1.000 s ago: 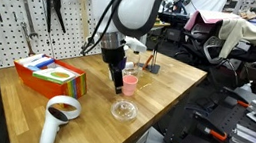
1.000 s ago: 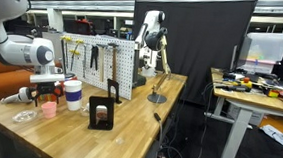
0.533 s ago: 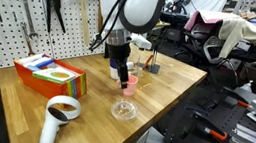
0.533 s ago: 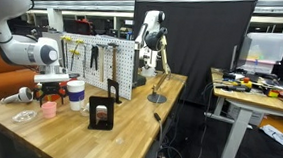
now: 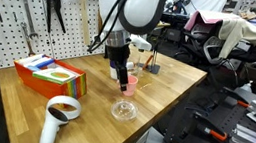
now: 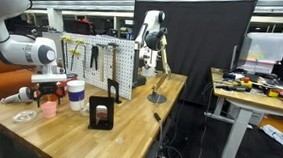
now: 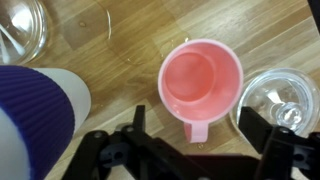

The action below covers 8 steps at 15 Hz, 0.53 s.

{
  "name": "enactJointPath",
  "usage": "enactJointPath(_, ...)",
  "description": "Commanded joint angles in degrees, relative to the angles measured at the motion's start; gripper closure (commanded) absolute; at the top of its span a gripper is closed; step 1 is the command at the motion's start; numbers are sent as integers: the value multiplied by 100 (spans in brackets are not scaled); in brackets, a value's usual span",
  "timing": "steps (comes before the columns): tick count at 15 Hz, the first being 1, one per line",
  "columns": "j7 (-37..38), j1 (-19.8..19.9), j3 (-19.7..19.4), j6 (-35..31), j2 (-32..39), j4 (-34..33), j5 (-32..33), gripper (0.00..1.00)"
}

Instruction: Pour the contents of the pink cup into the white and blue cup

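Claw (image 5: 122,76) at same height — pink cup (image 7: 200,83) interior in wrist view only

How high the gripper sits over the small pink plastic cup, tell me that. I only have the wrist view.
Observer: In an exterior view the gripper hangs just above the small pink plastic cup, which stands on the wooden table. The fingertips look clear of its rim.
Operator: Give me the target's height against the pink one.
Observer: The tall cylindrical white and blue cup stands upright beside it and is clearly taller, white above a dark blue lower band.
Operator: Name something on the table outside my frame.
Observer: A black upright stand stands on the table apart from the white and blue cup, on the side away from the pink cup.
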State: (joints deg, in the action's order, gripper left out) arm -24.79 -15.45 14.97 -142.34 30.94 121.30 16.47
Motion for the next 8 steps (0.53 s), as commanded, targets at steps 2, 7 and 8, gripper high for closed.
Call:
enactJointPath(2, -107, 123, 119, -70, -33, 95, -81, 43)
enactJointPath(7, -111, 148, 138, -94, -15, 122, -131, 79)
enactJointPath(8, -119, 154, 145, -95, -14, 119, -141, 85)
